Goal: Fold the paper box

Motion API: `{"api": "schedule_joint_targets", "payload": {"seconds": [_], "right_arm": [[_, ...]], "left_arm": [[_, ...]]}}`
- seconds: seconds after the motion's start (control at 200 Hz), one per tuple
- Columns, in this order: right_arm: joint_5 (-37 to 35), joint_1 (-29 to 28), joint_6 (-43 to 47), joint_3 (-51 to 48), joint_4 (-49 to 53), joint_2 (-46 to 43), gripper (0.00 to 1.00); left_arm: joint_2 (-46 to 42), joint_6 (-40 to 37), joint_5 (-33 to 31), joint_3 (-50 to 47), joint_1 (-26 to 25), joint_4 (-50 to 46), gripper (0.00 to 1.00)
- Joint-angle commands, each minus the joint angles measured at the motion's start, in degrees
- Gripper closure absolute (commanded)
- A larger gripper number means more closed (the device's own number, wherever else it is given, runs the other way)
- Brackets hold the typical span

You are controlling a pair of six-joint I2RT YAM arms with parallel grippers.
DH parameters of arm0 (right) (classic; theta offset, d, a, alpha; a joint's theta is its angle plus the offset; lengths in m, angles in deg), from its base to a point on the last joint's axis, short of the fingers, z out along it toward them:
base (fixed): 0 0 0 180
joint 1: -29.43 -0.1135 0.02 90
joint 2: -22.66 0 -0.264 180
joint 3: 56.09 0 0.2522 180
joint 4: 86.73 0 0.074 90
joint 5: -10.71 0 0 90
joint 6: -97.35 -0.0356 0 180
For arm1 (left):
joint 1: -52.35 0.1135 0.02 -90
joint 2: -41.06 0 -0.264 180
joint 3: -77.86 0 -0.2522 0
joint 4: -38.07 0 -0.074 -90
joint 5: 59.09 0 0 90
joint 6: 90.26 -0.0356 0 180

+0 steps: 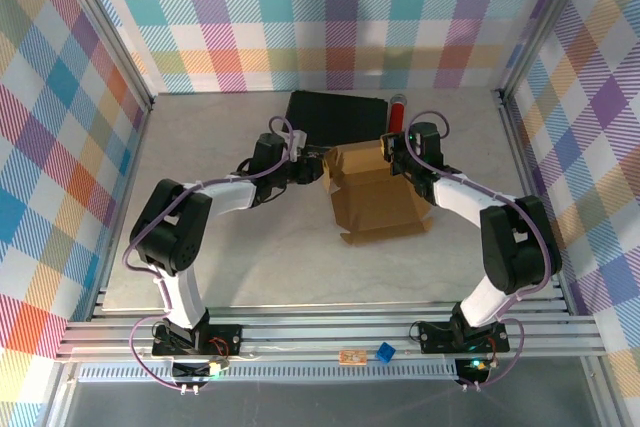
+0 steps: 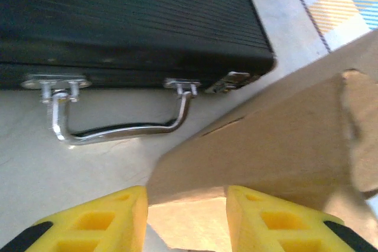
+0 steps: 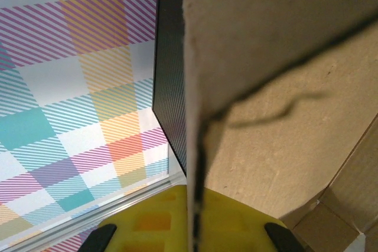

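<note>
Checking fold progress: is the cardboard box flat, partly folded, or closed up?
Partly folded. In the top view the paper box has walls standing at its far end, but its top is open.

the left arm point(image 1: 172, 232) and the right arm point(image 1: 515, 247) are built from bulky black joint housings joined by white links. purple cables point(image 1: 131, 242) are looped along both. the left gripper point(image 2: 186, 205) and the right gripper point(image 3: 195, 216) are fitted with yellow fingers, moulded with rectangular recesses and backed in black.

Matt brown cardboard paper box point(image 1: 375, 197); ribbed black case point(image 2: 118, 16); shiny metal handle point(image 2: 118, 131).
</note>
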Motion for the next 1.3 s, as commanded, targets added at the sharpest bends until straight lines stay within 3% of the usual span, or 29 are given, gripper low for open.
{"api": "schedule_joint_targets", "payload": {"seconds": [0.0, 0.495, 0.86, 1.295], "right_arm": [[-0.40, -0.35, 1.09, -0.41, -3.31, -1.20, 1.00], [0.48, -0.24, 0.67, 2.27, -1.07, 0.39, 1.00], [1.54, -0.13, 2.27, 3.03, -1.14, 0.92, 1.00], [2.35, -0.05, 2.02, 3.94, -1.99, 2.13, 1.00]], "left_arm": [[1.52, -3.18, 5.67, 1.76, -0.05, 3.38, 0.61], [1.99, -11.76, 14.00, 2.75, -0.98, 3.19, 0.60], [2.60, -20.59, 19.18, 0.99, 2.55, 3.52, 0.57], [5.88, -17.34, 20.11, 5.03, 1.90, 6.40, 0.59]]}}
